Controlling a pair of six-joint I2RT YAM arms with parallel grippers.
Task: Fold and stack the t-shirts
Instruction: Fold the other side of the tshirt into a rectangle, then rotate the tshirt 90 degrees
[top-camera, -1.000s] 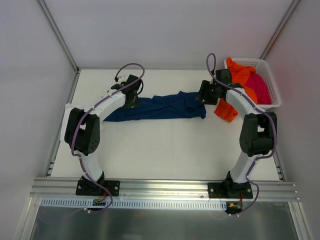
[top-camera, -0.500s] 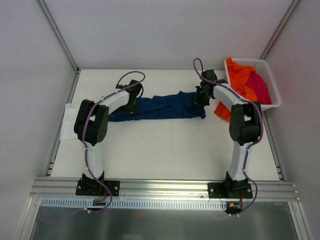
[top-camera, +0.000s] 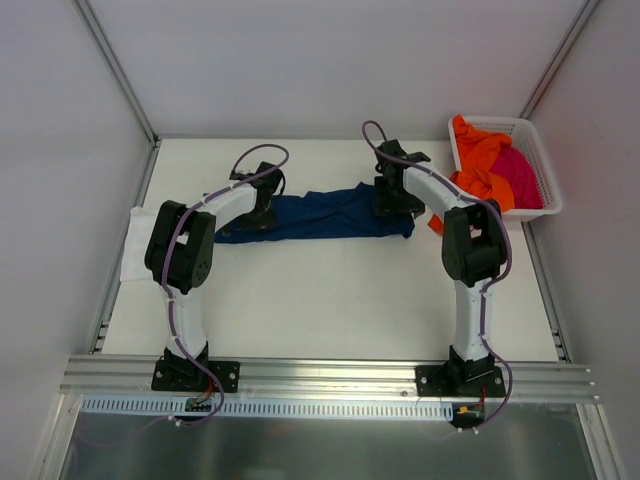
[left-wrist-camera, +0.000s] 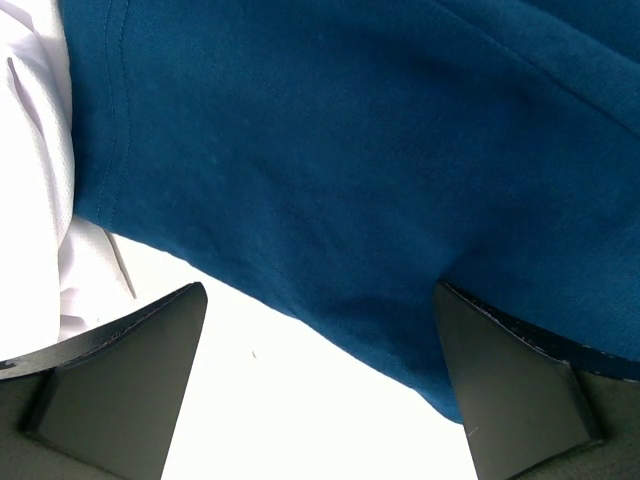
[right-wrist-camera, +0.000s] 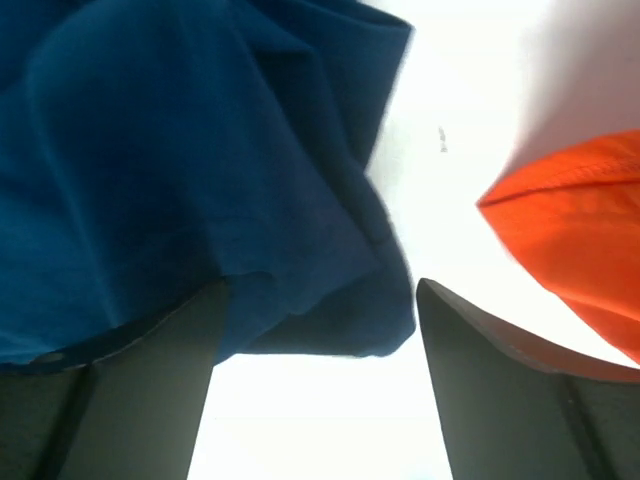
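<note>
The navy shirt lies on the counter, drawn out into a long, crumpled band from left to right, and it is not yet folded. The left jaws stand over its left end and the right jaws over its right end. In both wrist views the two fingers are wide apart, with the blue cloth under and between them, and nothing is clamped. A white shirt lies at the left edge of the counter, and in the left wrist view white cloth shows just beside the navy hem. The orange shirt hangs partly over the rim of the basket, near the right end of the navy one, and the magenta shirt is inside the basket. The navy cloth looks light, soft and limp, so it will likely sag and wrinkle when lifted and will not keep a shape by itself. It is probably not slippery. In my judgement the best places to hold are the hem corners or the shoulder seams, one at each end, so that the shirt can be pulled flat. A grip in the bunched middle would take several layers together.
</note>
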